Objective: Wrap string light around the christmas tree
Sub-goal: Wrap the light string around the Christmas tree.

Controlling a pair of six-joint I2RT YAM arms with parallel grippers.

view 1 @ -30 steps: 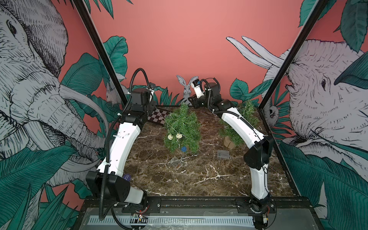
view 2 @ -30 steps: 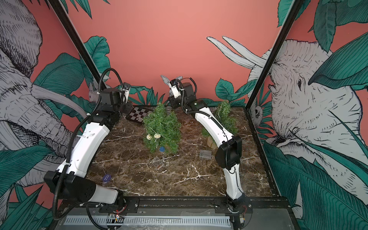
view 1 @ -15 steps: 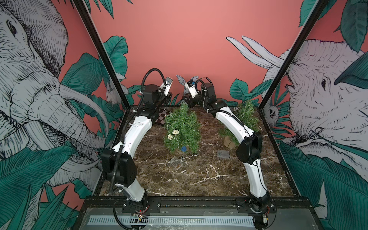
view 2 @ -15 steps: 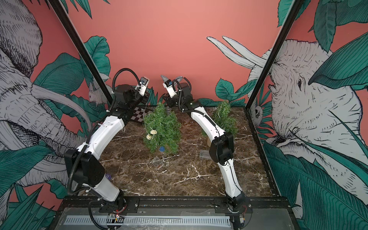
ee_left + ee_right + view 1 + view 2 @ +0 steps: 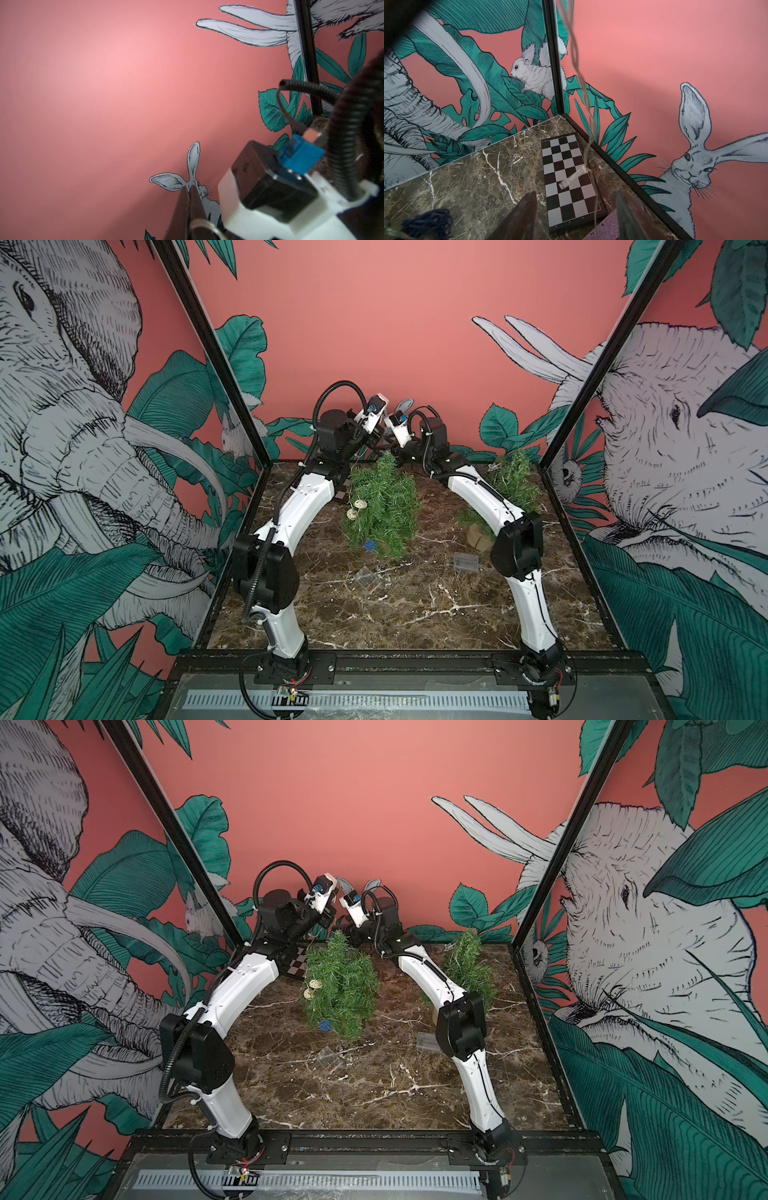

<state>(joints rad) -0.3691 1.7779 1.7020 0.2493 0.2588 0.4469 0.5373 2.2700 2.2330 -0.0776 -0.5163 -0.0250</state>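
In both top views the whole scene is seen from high up at the front, looking down and toward the pink back wall [image 5: 395,344]. The brown surface [image 5: 415,614] and the middle tree [image 5: 382,502] are shared by them, almost the same. The left wrist view is pointed up along that wall, close to it. The right wrist view is pointed down into the back corner [image 5: 560,113], near a checkered board [image 5: 571,203]. A painted rabbit [image 5: 202,191] is seen in both wrist views.
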